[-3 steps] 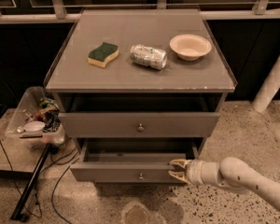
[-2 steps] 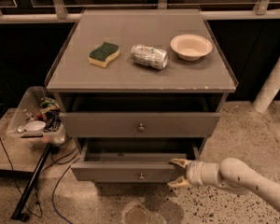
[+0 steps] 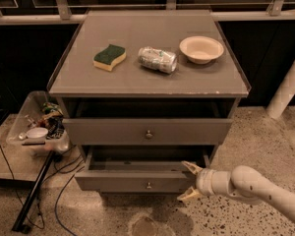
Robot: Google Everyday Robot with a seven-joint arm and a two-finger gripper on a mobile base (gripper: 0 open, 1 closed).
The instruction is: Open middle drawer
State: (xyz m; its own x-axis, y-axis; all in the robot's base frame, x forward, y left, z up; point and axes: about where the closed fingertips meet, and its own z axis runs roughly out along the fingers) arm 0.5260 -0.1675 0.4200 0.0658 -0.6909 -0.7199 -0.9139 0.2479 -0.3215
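The grey cabinet shows two drawer fronts, each with a small round knob. The lower one, the middle drawer, is pulled well out, and its dark inside shows behind its front. The upper drawer stands slightly out. The bottom drawer is hidden under the pulled-out one. My gripper is at the right end of the middle drawer's front. It is open, with one finger above the front's top edge and the other below it, holding nothing.
On the cabinet top lie a green-and-yellow sponge, a crushed can and a white bowl. A clear bin of clutter and a black stand with cables are on the left. A white post is on the right.
The gripper's fingers have spread apart at the right end of the middle drawer's front. The drawer itself has stayed where it was.
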